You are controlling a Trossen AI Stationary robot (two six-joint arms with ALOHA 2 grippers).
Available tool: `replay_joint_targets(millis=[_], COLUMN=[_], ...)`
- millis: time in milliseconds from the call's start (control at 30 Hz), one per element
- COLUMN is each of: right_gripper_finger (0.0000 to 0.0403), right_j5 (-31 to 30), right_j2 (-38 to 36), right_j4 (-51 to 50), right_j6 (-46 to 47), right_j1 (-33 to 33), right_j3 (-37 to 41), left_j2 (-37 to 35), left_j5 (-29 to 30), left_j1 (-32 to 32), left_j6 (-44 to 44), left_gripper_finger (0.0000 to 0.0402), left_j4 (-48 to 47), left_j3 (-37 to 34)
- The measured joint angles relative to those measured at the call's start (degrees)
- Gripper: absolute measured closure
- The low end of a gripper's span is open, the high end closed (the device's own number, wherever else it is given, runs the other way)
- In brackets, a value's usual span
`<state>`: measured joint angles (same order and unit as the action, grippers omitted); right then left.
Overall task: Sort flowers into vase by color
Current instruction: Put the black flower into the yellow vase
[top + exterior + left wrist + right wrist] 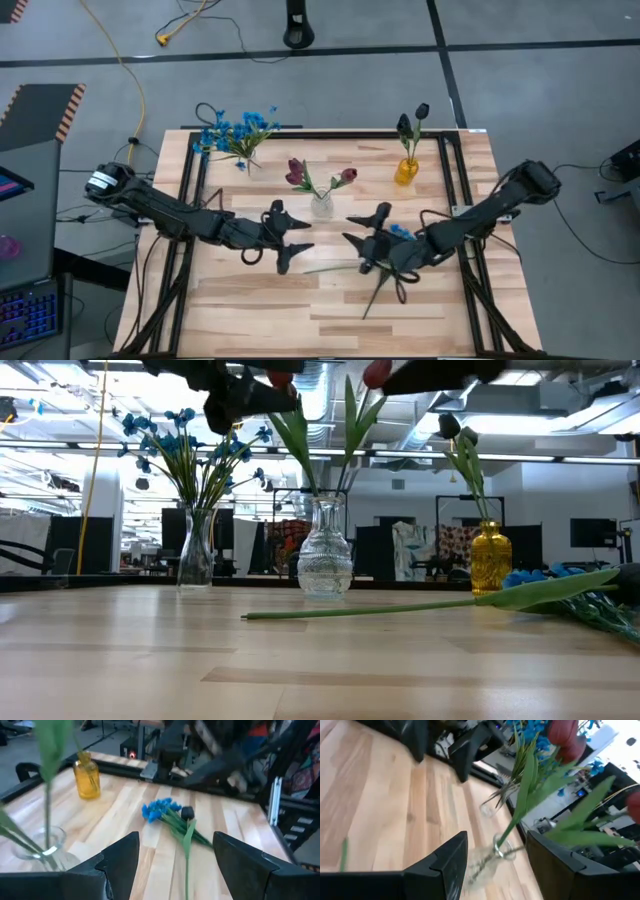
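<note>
While three vases already hold flowers at the back of the table (250,300), one loose flower (380,285) with a near-black bud lies flat on the wood at the front, beside a small blue sprig (400,232). Its long thin stem runs sideways from just under the right gripper (362,226) toward the left gripper. The right gripper is nearer and hangs with its fingers apart and empty, and the left gripper (290,232) waits close by, also apart and empty, so I think the right arm should reach for it.
</note>
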<state>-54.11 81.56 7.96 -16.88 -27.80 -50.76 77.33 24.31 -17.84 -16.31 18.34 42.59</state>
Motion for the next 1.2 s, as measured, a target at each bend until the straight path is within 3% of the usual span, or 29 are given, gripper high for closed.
replay_joint_targets(millis=[333, 633, 900, 1200], right_gripper_finger=[0.0175, 0.0175, 0.0175, 0.0175], right_j5=[0.17, 5.59, 11.53, 14.12], right_j2=[-9.74, -14.13, -16.84, -16.04], right_j4=[-23.14, -43.14, -43.84, -43.52], right_j6=[18.59, 37.68, 42.04, 42.40], right_j1=[-4.49, -5.53, -5.97, -5.80], right_j3=[-0.06, 0.44, 4.99, 7.13], left_j2=[15.30, 30.90, 42.57, 53.09], left_j5=[-1.16, -2.15, -4.49, -6.70], left_j1=[0.30, 1.55, 2.74, 3.32], left_j6=[2.72, 7.32, 8.61, 6.90], left_gripper_finger=[0.0160, 0.0160, 0.0160, 0.0160], left_j4=[1.52, 1.70, -1.30, -5.63], left_j3=[8.22, 24.11, 36.53, 45.33])
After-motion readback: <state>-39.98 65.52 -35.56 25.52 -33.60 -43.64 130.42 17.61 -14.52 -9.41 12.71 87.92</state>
